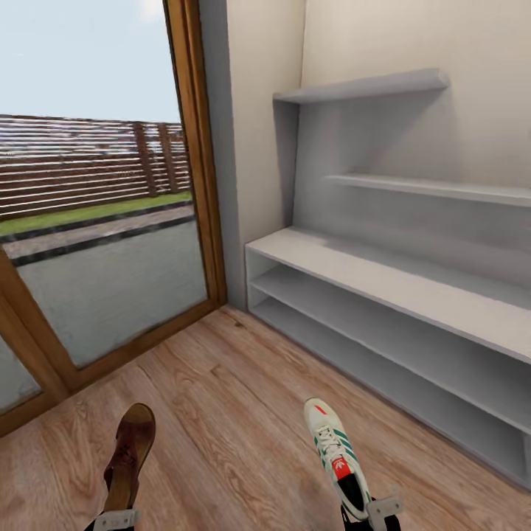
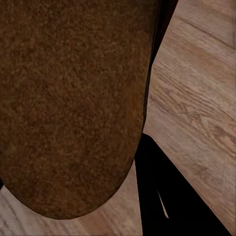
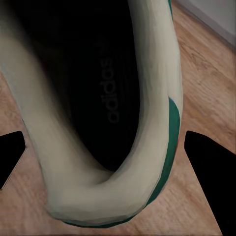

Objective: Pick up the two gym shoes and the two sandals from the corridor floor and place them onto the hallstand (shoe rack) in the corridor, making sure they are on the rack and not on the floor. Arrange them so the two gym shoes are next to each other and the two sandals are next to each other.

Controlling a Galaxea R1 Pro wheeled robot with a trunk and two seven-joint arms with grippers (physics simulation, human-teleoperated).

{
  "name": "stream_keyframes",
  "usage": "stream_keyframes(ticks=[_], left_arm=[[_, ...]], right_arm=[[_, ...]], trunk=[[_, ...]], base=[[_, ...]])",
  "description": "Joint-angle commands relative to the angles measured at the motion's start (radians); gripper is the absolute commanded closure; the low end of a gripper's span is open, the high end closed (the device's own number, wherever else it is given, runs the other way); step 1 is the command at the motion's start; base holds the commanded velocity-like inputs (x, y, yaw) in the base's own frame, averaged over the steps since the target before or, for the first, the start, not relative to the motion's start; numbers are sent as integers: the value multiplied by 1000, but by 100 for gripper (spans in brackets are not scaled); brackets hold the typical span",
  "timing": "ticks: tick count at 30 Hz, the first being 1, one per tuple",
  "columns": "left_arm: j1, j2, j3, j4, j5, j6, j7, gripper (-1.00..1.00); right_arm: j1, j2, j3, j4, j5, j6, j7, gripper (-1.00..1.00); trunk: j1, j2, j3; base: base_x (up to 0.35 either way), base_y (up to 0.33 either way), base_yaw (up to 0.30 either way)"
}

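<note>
From the head camera, you have a sandal [image 1: 130, 453] carried in your left gripper [image 1: 115, 520] and a gym shoe [image 1: 337, 456] in your right gripper [image 1: 372, 511], both held by the heel end with their toes pointing toward the hallstand [image 1: 383, 284]. Each is gripped far from its middle, so I judge a quick swing or a bump against a shelf edge could twist it loose and drop it on the corridor floor [image 1: 221, 413]. The lower shelf rows look shallow in height, so a toe could catch the board above; the bench top looks the easier landing. Nothing rests on the stand yet. It fills the corner beside a wood-framed glass door [image 1: 110, 280], which stands near your left arm's path, so a wide swing could strike the frame.

Through the left wrist camera, the sandal's brown sole [image 2: 73, 103] covers most of the picture, with plank flooring [image 2: 196, 98] beyond. You cannot tell from this how the fingers sit, so a slow slip would go unseen.

Through the right wrist camera, you look into the gym shoe's dark opening [image 3: 98, 98], its cream collar and green trim curving round. Two dark fingertips [image 3: 209, 162] flank the heel, closed on it as far as the head view suggests. The soft collar may give under pressure, letting the shoe sag.
</note>
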State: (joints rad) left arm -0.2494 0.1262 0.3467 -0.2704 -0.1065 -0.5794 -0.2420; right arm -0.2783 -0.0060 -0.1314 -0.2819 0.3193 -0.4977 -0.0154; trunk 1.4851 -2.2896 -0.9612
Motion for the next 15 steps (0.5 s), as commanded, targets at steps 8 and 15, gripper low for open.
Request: stream_keyframes(ticks=[8,15], left_arm=[[-1,0,9,0,-13,-3,-2,100],[-1,0,9,0,-13,-3,-2,100]], right_arm=[[-1,1,-7,1,11,-4,-1,100],[-1,1,-7,1,11,-3,-1,100]], trunk=[[0,0,2],[0,0,5]], base=[[127,246,-300],[22,27,-300]])
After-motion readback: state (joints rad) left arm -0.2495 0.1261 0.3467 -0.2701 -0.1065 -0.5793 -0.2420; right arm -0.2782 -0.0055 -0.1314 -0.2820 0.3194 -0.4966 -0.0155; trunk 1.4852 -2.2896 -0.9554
